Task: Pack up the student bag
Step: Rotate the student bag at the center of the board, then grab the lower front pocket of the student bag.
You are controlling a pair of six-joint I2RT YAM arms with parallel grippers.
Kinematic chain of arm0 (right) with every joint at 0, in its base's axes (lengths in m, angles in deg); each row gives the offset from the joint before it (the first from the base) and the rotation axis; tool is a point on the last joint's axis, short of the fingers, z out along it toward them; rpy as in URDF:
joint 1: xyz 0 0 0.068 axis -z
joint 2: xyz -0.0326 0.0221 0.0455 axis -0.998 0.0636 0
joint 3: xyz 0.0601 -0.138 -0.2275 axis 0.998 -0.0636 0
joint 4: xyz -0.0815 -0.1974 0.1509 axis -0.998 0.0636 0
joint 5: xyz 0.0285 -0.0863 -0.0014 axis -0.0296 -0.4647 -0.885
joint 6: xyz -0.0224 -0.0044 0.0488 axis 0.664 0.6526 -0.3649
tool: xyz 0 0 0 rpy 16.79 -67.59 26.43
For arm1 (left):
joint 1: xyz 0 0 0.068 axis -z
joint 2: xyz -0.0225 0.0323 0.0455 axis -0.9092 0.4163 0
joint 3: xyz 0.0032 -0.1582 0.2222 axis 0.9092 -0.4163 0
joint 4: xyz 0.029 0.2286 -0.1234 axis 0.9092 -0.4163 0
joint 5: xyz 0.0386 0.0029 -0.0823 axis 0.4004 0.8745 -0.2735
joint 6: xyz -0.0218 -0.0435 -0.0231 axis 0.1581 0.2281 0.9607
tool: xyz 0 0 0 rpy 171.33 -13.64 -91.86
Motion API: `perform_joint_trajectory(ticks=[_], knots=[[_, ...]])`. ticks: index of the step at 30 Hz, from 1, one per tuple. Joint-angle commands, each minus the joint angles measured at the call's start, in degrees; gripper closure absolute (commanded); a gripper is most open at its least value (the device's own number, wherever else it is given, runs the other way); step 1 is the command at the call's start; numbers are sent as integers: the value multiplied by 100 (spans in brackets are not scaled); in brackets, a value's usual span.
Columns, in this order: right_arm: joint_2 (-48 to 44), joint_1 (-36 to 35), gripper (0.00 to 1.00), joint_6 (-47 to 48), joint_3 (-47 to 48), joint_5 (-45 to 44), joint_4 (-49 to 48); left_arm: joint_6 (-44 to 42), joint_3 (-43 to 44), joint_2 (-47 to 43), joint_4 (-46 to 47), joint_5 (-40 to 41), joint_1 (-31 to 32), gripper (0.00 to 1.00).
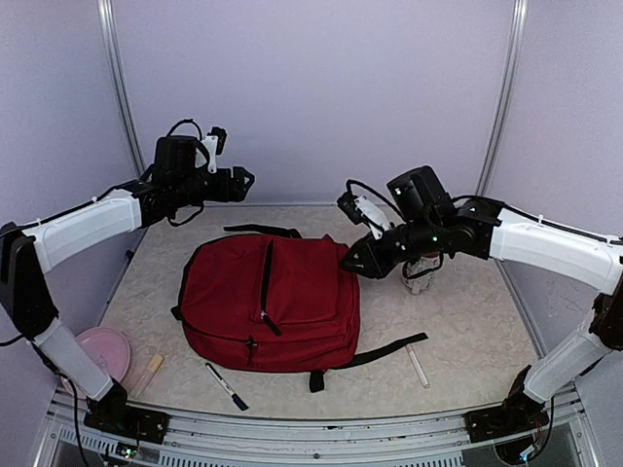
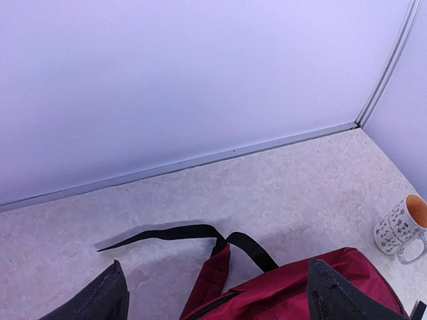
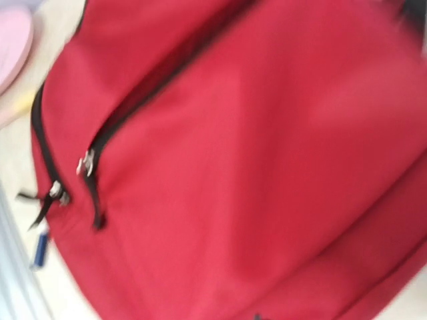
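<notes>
The student bag [image 1: 268,302] is a dark red backpack lying flat in the middle of the table, front pocket up, zippers closed. My left gripper [image 1: 243,181] hangs high behind the bag's top left. In the left wrist view the left gripper [image 2: 214,262] is open and empty, above the bag's top edge [image 2: 300,287] and a black strap [image 2: 180,233]. My right gripper [image 1: 348,261] is high at the bag's upper right edge. The right wrist view is blurred and filled with the bag's red fabric [image 3: 267,167] and two zipper pulls [image 3: 85,162]. The right gripper's fingers do not show there.
A patterned mug [image 1: 419,275] stands behind the right arm and also shows in the left wrist view [image 2: 400,228]. A pink plate [image 1: 102,352] and a pale stick [image 1: 151,370] lie front left. A dark marker [image 1: 226,386] and a white tube [image 1: 417,367] lie in front.
</notes>
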Motion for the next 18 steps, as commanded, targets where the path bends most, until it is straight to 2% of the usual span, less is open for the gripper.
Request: perform_joint_trajectory(ticks=[1, 3, 8, 10, 14, 18], knots=[[119, -362, 69, 1029, 225, -689, -92, 18, -618, -848, -368, 342, 290, 10], [207, -635, 67, 1666, 235, -861, -457, 114, -988, -1193, -613, 561, 529, 11], [490, -1513, 63, 4264, 16, -1336, -1655, 1025, -2300, -2230, -937, 794, 987, 11], [645, -1700, 65, 4685, -59, -1170, -2168, 1427, -2842, -2646, -913, 826, 1129, 12], [1179, -1732, 66, 3960, 442, -400, -2264, 1887, -3758, -3347, -791, 1350, 1579, 13], [1677, -1745, 66, 2689, 428, -417, -2539, 2469, -4545, -3921, -338, 1503, 1764, 19]])
